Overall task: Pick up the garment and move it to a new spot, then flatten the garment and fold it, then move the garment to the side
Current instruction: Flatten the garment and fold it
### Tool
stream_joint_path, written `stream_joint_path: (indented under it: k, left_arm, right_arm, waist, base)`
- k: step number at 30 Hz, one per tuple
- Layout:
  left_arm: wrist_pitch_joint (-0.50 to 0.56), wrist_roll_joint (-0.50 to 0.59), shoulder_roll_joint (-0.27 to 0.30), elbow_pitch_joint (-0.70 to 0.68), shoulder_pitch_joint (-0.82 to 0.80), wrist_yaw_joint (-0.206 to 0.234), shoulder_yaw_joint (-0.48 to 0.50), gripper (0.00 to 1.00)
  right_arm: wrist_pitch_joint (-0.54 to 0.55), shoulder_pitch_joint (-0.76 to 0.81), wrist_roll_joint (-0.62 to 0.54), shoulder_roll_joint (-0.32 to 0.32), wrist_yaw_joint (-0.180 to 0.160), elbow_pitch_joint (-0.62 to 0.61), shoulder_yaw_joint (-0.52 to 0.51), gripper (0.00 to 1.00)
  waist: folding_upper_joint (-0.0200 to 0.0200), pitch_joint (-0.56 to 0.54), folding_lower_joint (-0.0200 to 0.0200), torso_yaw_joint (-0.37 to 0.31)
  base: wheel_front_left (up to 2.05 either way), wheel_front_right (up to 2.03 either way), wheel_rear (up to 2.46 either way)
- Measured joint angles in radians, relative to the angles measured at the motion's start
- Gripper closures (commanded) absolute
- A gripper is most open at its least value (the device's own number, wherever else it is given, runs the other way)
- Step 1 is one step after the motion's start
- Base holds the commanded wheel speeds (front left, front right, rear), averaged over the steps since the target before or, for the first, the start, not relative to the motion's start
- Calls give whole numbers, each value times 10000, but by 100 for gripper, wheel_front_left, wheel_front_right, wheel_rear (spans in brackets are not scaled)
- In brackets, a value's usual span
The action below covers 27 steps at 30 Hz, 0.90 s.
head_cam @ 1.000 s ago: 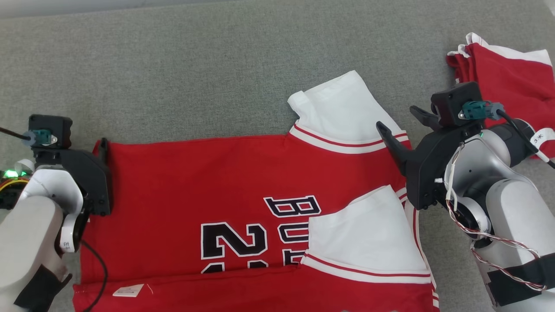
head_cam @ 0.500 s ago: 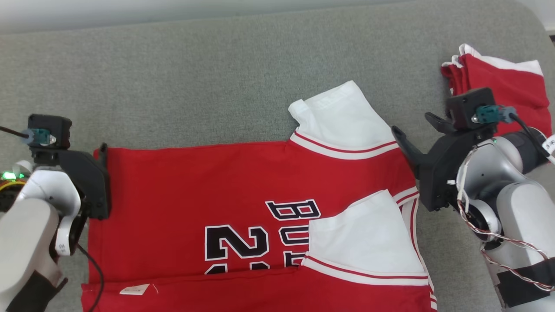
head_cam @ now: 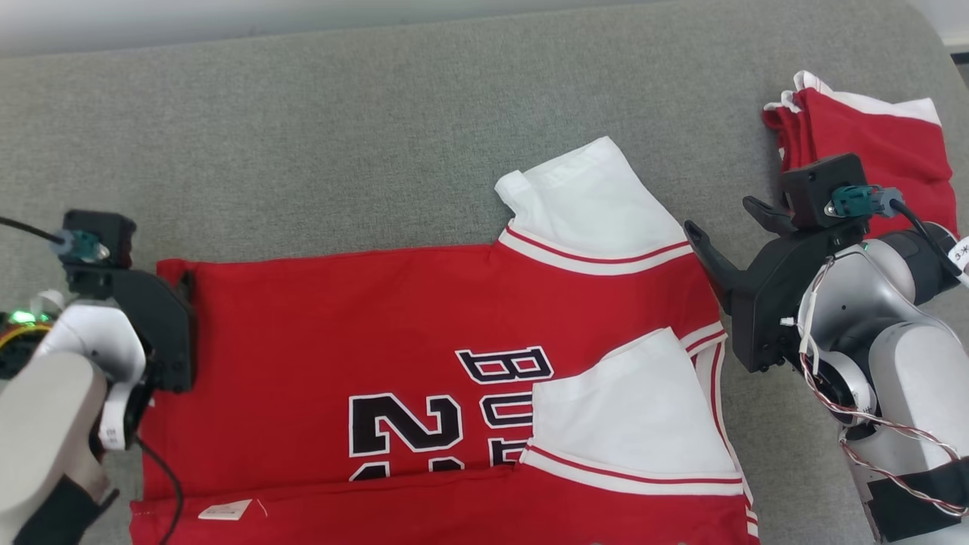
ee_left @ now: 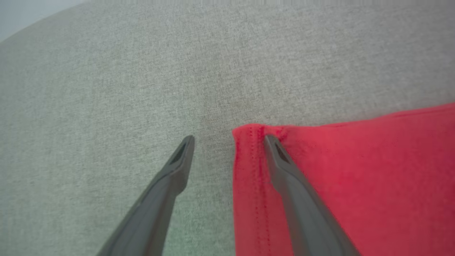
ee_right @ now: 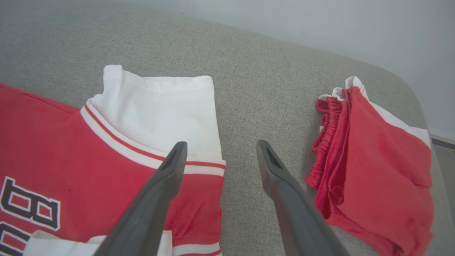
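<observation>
The garment (head_cam: 341, 318), a red jersey with white sleeves and black lettering, lies flat on the grey padded surface (head_cam: 378, 136). Its near sleeve (head_cam: 628, 409) is folded onto the chest, and its near edge is turned over, showing a label. My left gripper (head_cam: 182, 281) is open at the jersey's left hem corner. In the left wrist view that gripper (ee_left: 229, 138) straddles the corner, with one finger over grey cloth and the other over the red fabric (ee_left: 355, 177). My right gripper (head_cam: 719, 216) is open and empty just off the jersey's shoulder. In the right wrist view it (ee_right: 221, 143) is beside the far white sleeve (ee_right: 160, 110).
A folded red and white garment (head_cam: 863, 151) lies at the far right of the surface, close behind my right wrist and also seen as a red bundle (ee_right: 373, 160) in the right wrist view. Open grey surface stretches beyond the jersey. The surface's rounded edge runs at the far right.
The head view has shifted a little. My right gripper has moved right, off the jersey's shoulder. My left gripper has drawn back slightly at the hem corner. Both stay open.
</observation>
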Motion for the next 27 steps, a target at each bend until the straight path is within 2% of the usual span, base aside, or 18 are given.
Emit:
stream_joint_path:
  k: [5,7,9,10,11,18,21,27]
  left_arm:
    - [13,-10,-82,407,-268,-81,-4,2]
    - [33,-125,-119,474,-294,-192,2,20]
    - [100,-251,-173,550,-318,-291,10,55]
    - [102,-334,-230,585,-319,-366,27,68]
    - [113,-418,-280,608,-321,-389,36,100]
    - [82,-951,-351,537,-266,-537,372,100]
    - [8,-1563,-376,391,-195,-665,773,100]
    - [-94,-1674,-69,71,-38,-696,989,100]
  right_arm:
    - [-6,-71,-13,27,0,65,123,0]
    - [-10,-117,-10,44,0,102,155,0]
    - [-10,-140,-4,48,0,142,194,0]
    - [2,-145,4,46,0,165,236,0]
    - [10,-157,8,46,0,196,268,0]
    - [487,-1016,98,-33,0,545,625,0]
    - [779,-1681,56,-138,0,1014,855,0]
    - [1060,-2994,-449,-163,0,2406,943,0]
  waist:
    - [0,137,0,-46]
    - [-1,155,0,-31]
    - [0,174,0,-6]
    - [0,179,0,11]
    - [-1,182,0,30]
    - [-1,261,0,61]
    - [0,299,0,80]
    - [0,404,1,193]
  base:
    - [0,0,0]
    - [0,0,0]
    - [0,0,0]
    - [0,0,0]
    - [0,0,0]
    - [0,0,0]
    - [0,0,0]
    - [0,0,0]
